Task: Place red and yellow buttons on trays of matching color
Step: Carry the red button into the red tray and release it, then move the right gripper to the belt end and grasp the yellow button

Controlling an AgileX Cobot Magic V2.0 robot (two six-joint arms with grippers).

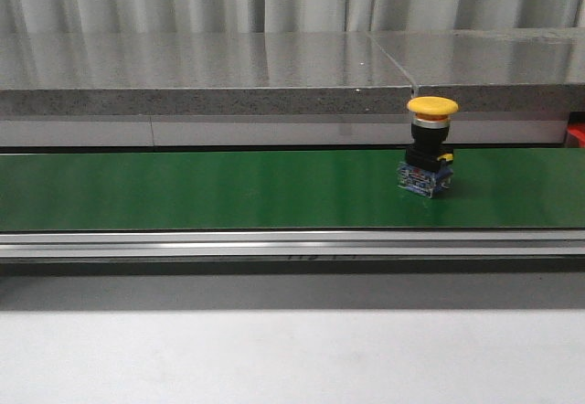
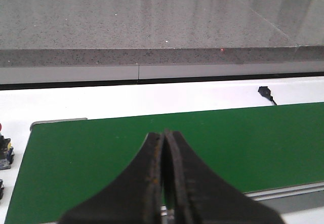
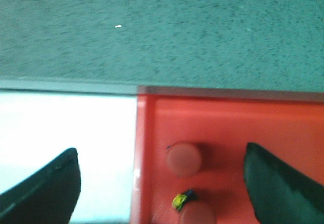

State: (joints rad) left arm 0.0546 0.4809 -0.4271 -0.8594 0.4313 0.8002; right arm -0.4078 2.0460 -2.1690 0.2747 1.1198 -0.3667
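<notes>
A yellow button with a black body and blue base stands upright on the green belt, right of centre. Neither gripper shows in the front view. My left gripper is shut with nothing in it, hovering over the green belt. My right gripper is open above the red tray, empty. Two red buttons lie in that tray, one between the fingers and another nearer, blurred. A sliver of the red tray shows at the front view's right edge. The yellow tray is out of view.
A grey speckled ledge runs behind the belt, and a metal rail along its front. In the left wrist view, part of a button's base shows off the belt's end, and a small black fitting sits on the white surface.
</notes>
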